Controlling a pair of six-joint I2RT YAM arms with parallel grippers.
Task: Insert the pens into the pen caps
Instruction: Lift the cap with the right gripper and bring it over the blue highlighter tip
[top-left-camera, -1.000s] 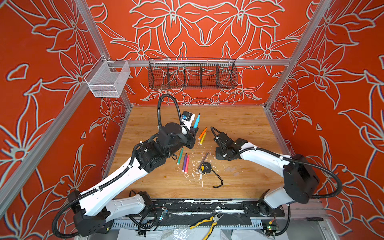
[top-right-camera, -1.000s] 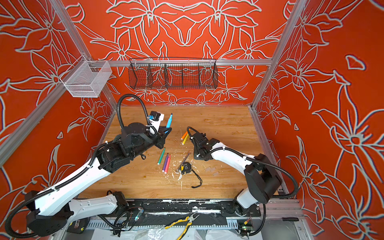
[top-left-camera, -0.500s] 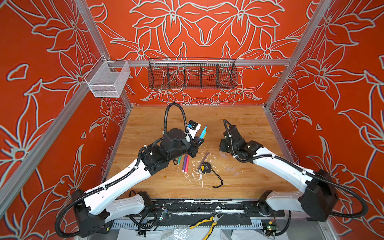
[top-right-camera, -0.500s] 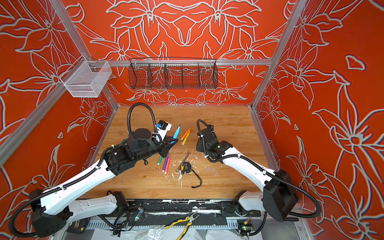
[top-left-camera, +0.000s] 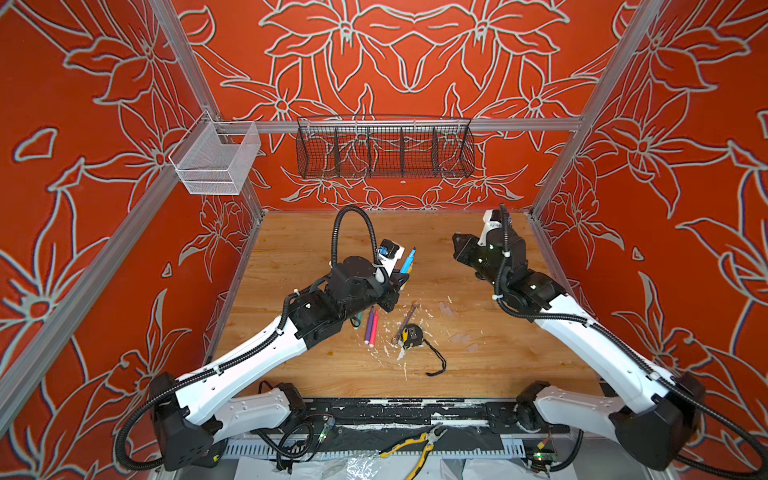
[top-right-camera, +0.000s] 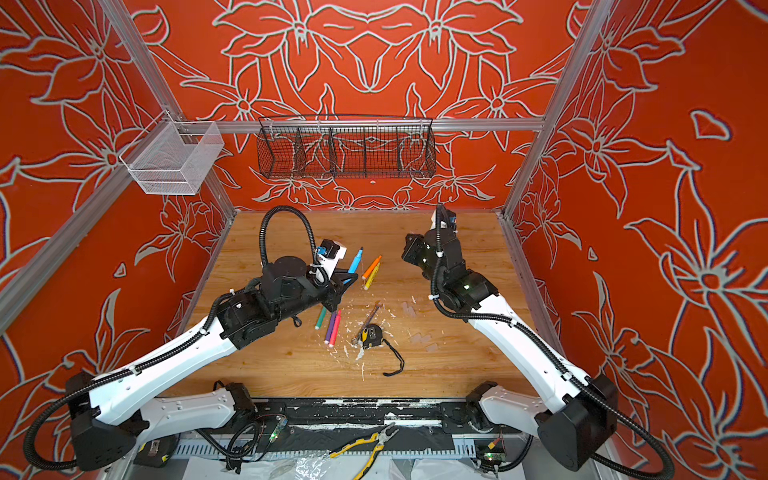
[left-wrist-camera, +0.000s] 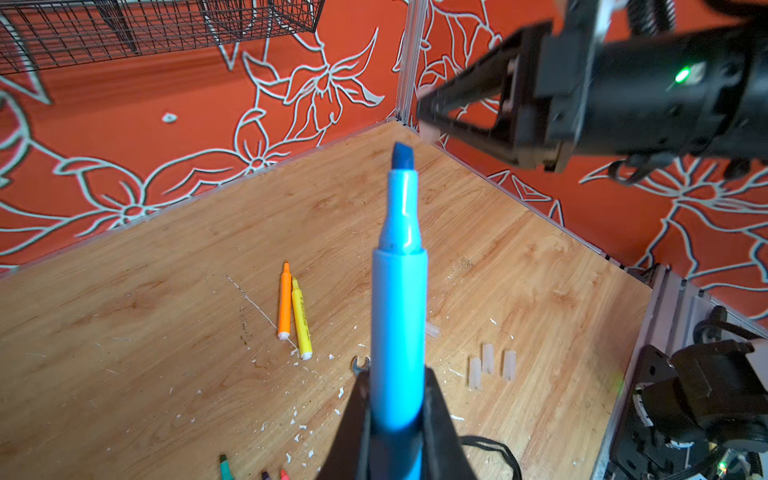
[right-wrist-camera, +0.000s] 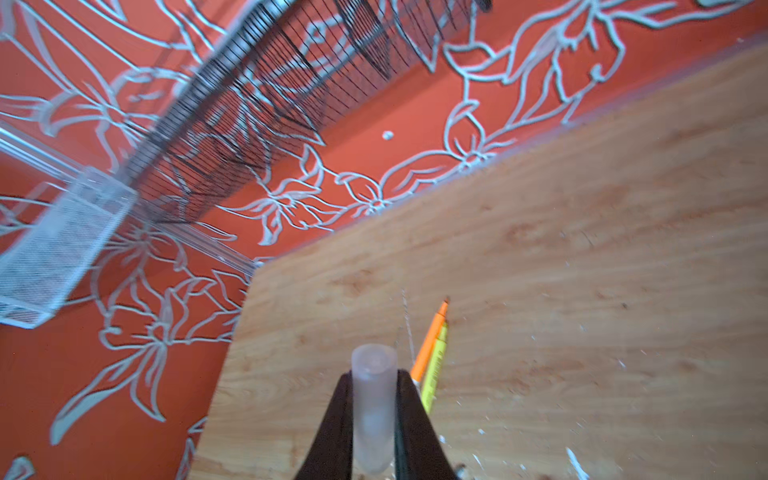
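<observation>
My left gripper (left-wrist-camera: 397, 378) is shut on the blue pen (left-wrist-camera: 399, 311), whose bare tip points up and away; both top views show the blue pen (top-left-camera: 409, 259) (top-right-camera: 356, 259) above the table's middle. My right gripper (right-wrist-camera: 370, 376) is shut on a clear pen cap (right-wrist-camera: 372, 399), raised at the back right (top-left-camera: 459, 245), apart from the blue tip. On the wood the orange pen (top-right-camera: 371, 267) and the yellow pen (top-right-camera: 372, 277) lie side by side. Green (top-right-camera: 321, 318), purple (top-right-camera: 331, 326) and pink (top-right-camera: 336, 326) pens lie nearer. Three loose caps (left-wrist-camera: 487, 357) lie together.
A grey wrench (top-left-camera: 407, 318) and a tape measure (top-left-camera: 411, 334) with a black strap lie mid-table among white flecks. A black wire basket (top-left-camera: 384, 147) hangs on the back rail and a white mesh basket (top-left-camera: 216, 160) on the left rail. Pliers (top-left-camera: 415, 449) lie below the front edge.
My right gripper has lifted off the table and swung back and to the right with the cap. My left gripper has carried the blue pen right and nearer.
</observation>
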